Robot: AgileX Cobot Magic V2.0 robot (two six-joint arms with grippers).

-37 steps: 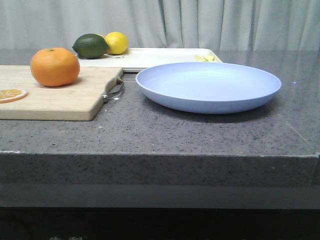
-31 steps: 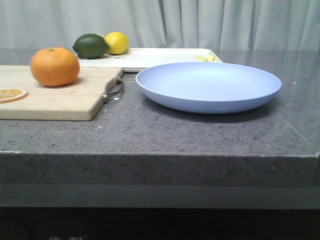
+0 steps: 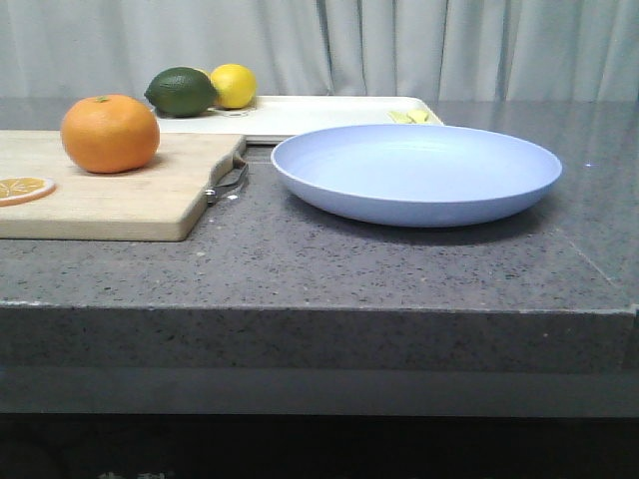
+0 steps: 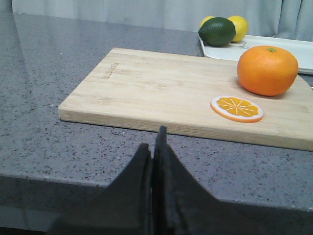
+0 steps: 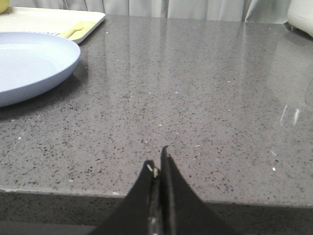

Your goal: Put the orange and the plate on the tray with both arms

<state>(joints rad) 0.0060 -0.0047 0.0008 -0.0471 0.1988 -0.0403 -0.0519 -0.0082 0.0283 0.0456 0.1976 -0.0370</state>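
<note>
Wrist views: left end effector point(image 4: 154, 147) closed, empty; right end effector point(image 5: 157, 164) closed, empty.

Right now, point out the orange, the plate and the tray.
orange point(image 3: 110, 134), front view, middle of its skin, on the cutting board.
plate point(image 3: 416, 170), front view, bare inner floor.
tray point(image 3: 329, 111), front view, bare flat surface behind the plate.
</note>
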